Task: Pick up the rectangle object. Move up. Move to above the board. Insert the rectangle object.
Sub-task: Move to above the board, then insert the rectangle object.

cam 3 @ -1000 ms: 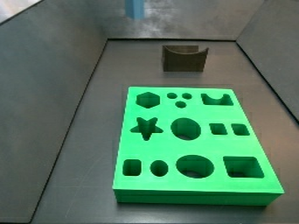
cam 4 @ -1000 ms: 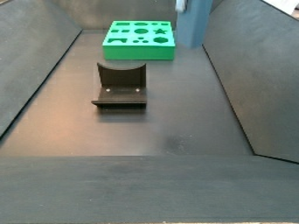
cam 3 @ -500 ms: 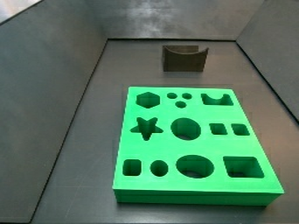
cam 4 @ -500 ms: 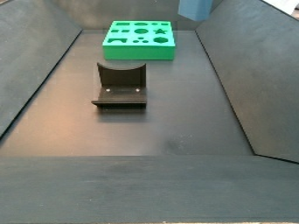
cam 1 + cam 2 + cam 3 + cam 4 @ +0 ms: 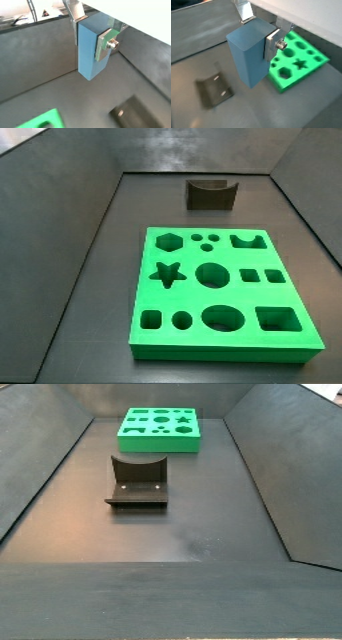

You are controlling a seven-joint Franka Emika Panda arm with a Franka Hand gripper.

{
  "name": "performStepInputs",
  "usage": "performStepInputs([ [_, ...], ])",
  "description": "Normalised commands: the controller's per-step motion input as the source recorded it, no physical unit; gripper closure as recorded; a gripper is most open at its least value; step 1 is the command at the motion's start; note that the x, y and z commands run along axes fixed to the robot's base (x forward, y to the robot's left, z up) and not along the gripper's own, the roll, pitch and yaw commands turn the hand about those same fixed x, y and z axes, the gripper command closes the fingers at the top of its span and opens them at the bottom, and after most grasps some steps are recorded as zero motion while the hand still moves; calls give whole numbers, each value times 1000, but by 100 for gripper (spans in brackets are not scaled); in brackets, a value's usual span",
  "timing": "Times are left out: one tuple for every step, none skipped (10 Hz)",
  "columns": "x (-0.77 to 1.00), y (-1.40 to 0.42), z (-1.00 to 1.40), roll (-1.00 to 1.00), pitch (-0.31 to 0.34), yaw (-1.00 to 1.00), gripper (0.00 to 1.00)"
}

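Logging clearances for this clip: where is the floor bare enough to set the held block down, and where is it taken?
The gripper, out of both side views, holds the rectangle object in the air. Bare floor runs from the fixture to the near edge, and in strips between the board and the side walls. The fixture and board crowd the far end.

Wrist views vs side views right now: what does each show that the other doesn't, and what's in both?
Only the wrist views show the gripper, raised above the floor, shut on the tall light-blue rectangle object, which hangs upright between its silver fingers.

Only the side views show the whole bright green board with every cut-out; neither shows the gripper or the block.

Both show the board lying flat on the dark floor and the dark fixture standing apart from it.
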Motion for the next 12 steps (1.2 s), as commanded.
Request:
performStepInputs([
  [167,-1000,213,-86,271,-1000,100],
  [178,-1000,211,-89,267,-838,100],
  [201,-1000,214,-61,241,-473,100],
  [232,-1000,224,-43,199,-194,100],
  [189,-742,172,-26,170,-88,100],
  [153,-546,128,-7,153,-45,100],
  [99,-275,69,-11,112,-21,100],
  [0,-17,0,4,0,0,100],
  [91,-194,0,53,0,-14,100],
  [29,-291,-54,3,-70,-491,100],
  [29,-206,-94,0,-114,-834,100],
  [0,0,-51,0,-67,-1000,100],
])
